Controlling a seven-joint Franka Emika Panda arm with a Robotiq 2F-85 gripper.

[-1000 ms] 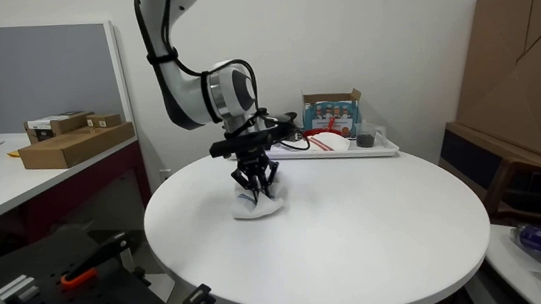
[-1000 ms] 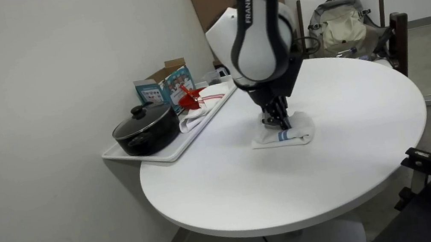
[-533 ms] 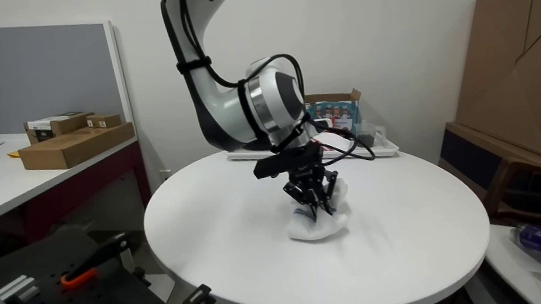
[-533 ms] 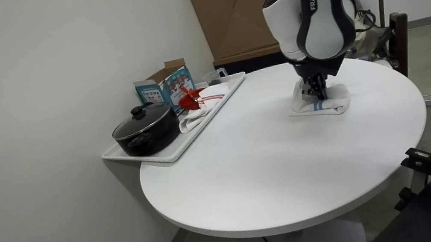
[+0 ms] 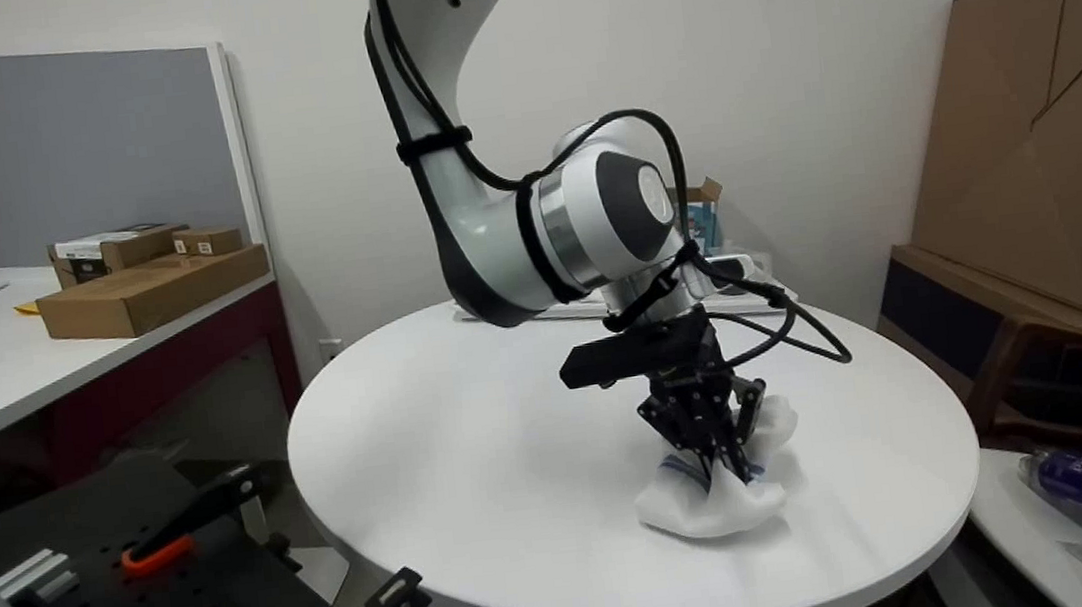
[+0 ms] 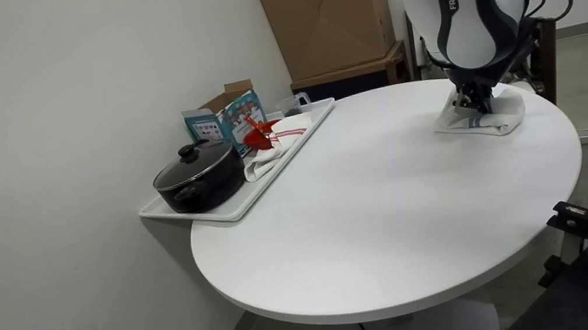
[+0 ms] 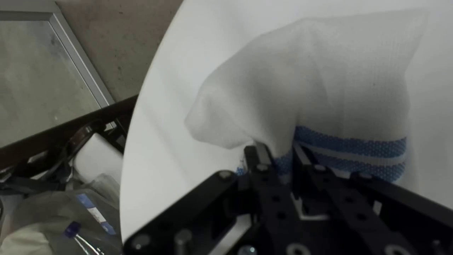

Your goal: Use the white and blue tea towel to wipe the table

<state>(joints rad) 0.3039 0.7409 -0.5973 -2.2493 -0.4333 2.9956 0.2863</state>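
Trainee: How are the fingers (image 7: 257,160) of the gripper (image 5: 726,474) standing?

Instructor: They are clamping a pinched fold of the white and blue tea towel (image 7: 329,78) at its blue stripes.

Trainee: Where is the towel lying?

Instructor: It is resting on the table (image 6: 373,217) near the edge, bunching at the fingers and spreading to both sides.

Trainee: Which step is running?

Instructor: Judging by that contact, the wiping step is running.

Trainee: What is the next move calling for?

Instructor: It is probably calling for a stroke towards the table's middle, with firm grip, light pressure and no overrun. The white tray (image 6: 237,200), carrying the black pot (image 6: 199,183), is sitting well apart.
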